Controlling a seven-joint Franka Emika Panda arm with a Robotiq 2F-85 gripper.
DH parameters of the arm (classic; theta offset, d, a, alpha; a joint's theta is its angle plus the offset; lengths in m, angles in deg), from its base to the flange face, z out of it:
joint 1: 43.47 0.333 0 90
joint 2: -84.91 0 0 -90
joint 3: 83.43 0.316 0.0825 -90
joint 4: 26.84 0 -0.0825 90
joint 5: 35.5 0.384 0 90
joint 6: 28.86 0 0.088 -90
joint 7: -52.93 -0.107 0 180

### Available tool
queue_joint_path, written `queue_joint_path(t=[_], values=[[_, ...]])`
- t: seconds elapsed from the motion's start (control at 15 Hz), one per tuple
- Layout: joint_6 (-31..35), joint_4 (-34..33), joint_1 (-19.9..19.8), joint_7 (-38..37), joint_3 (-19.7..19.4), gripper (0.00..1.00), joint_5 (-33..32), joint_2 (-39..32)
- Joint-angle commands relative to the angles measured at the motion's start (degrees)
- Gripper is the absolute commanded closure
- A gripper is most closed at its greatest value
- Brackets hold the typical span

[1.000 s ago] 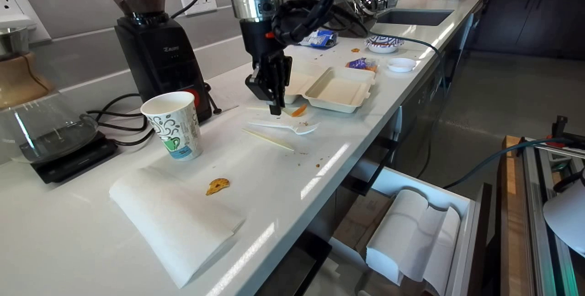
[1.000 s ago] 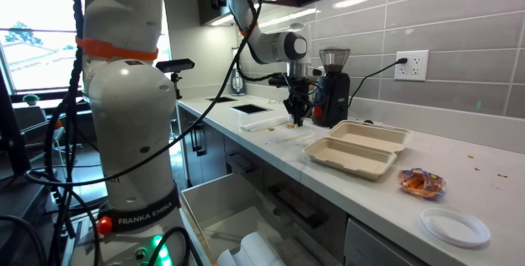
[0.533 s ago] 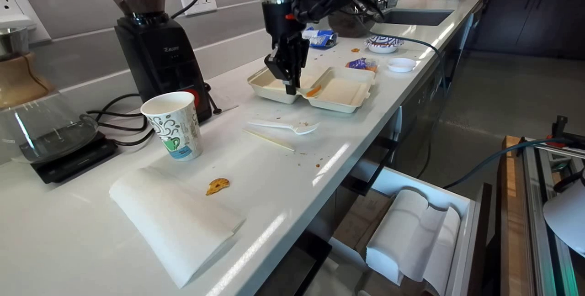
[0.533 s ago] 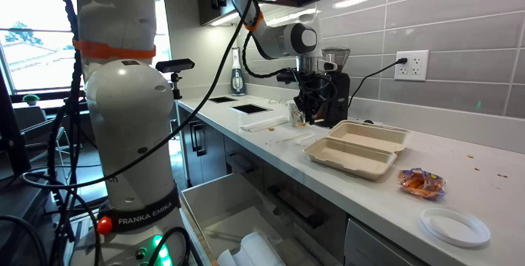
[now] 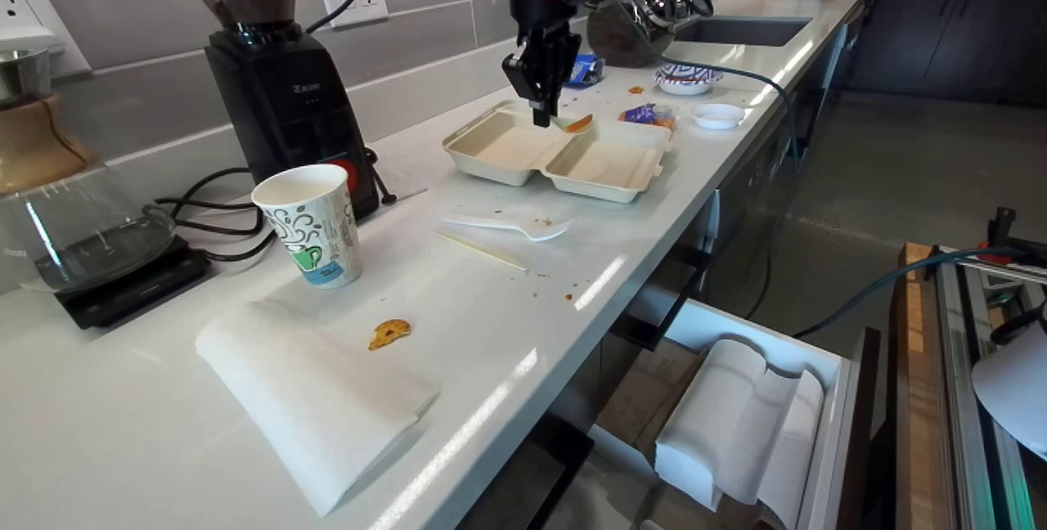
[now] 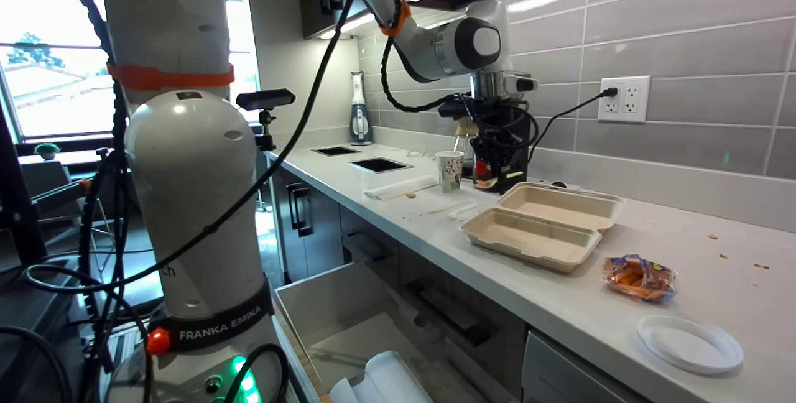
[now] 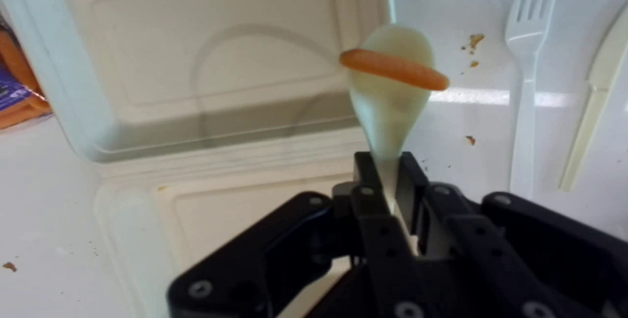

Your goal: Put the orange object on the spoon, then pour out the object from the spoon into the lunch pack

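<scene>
The spoon, whitish and translucent, is pinched by its handle in my gripper, bowl pointing away from the fingers. Crosswise over the bowl lies the orange object, a short rod whose ends reach past both rims. The lunch pack is a cream box lying open on the counter, both hinged halves bare inside. In an exterior view my gripper appears above the pack with the orange object beside its tips. In the wrist view the spoon's bowl overlaps the edge of one half of the lunch pack.
A white fork and a pale knife lie beside the pack. A paper cup, a black grinder and a folded towel stand along the counter. A bagged snack and white lid sit past the pack.
My gripper has risen from low over the counter and travelled toward and over the lunch pack, carrying the spoon with the orange object on it. The pack has stayed put.
</scene>
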Motion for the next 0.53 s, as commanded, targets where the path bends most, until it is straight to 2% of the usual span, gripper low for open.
queue_joint_path(t=[0.0,0.47], values=[[3.4,-0.1,-1.3,-0.9,-0.7,0.96,-1.3,-0.6],[7.7,-6.1,-2.7,0.6,-1.8,0.96,-0.2,-5.7]])
